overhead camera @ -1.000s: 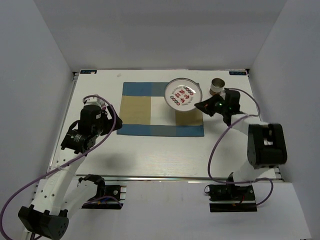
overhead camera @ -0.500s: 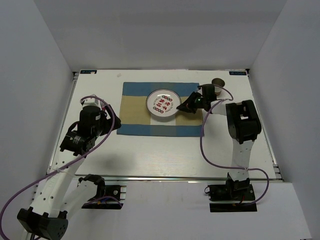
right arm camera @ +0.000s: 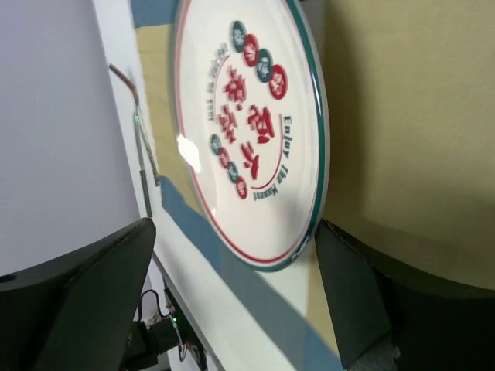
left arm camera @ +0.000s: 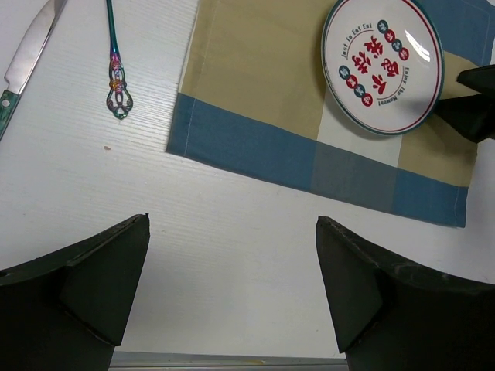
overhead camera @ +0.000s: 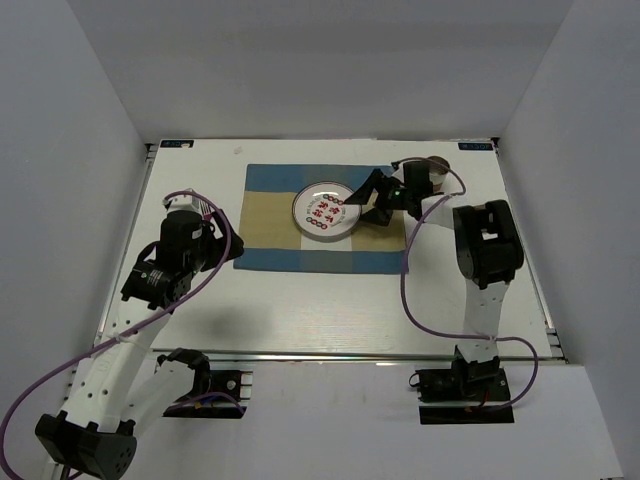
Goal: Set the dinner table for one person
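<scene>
A white plate [overhead camera: 322, 212] with red and green print lies on the blue-and-tan checked placemat [overhead camera: 270, 215], on the white dinner table [overhead camera: 300, 310]. My right gripper [overhead camera: 360, 206] is open at the plate's right rim. In the right wrist view the plate [right arm camera: 247, 131] lies between the spread fingers of the right gripper [right arm camera: 236, 226], with one fingertip [right arm camera: 340, 263] close beside its rim. My left gripper [left arm camera: 232, 222] hangs open and empty over bare table, near the front edge. From there the plate [left arm camera: 381, 63] shows at the upper right.
A knife [left arm camera: 27, 62] and an iridescent utensil handle [left arm camera: 114, 73] lie on the table left of the placemat [left arm camera: 309, 116]. A metal cup [overhead camera: 437, 165] stands at the back right, behind my right wrist. Metal rails edge the table.
My right gripper carried the plate leftwards from the mat's back right corner, set it down near the mat's middle and opened. The left arm has stayed still.
</scene>
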You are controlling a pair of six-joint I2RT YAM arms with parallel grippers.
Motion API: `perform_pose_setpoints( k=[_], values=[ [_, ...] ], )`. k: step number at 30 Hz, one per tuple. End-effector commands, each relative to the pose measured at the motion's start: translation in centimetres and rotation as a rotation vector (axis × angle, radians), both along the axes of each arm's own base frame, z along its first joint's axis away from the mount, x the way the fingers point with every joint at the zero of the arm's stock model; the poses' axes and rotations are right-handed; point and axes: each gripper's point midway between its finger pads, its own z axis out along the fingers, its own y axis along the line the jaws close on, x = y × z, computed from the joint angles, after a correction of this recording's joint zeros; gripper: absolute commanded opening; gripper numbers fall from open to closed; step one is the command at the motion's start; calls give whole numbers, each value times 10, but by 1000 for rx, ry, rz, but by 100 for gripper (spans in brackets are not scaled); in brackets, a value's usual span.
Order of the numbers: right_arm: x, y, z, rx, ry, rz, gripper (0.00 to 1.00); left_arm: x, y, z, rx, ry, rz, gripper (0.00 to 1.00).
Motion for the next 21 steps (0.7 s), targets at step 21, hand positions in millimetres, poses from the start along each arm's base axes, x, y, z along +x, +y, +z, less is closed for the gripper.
perform_pose_setpoints(
  k=[21],
  values=[
    [118, -181, 78, -879, -192, -265, 81, -2, 7, -2, 17, 3, 33, 98]
  ],
)
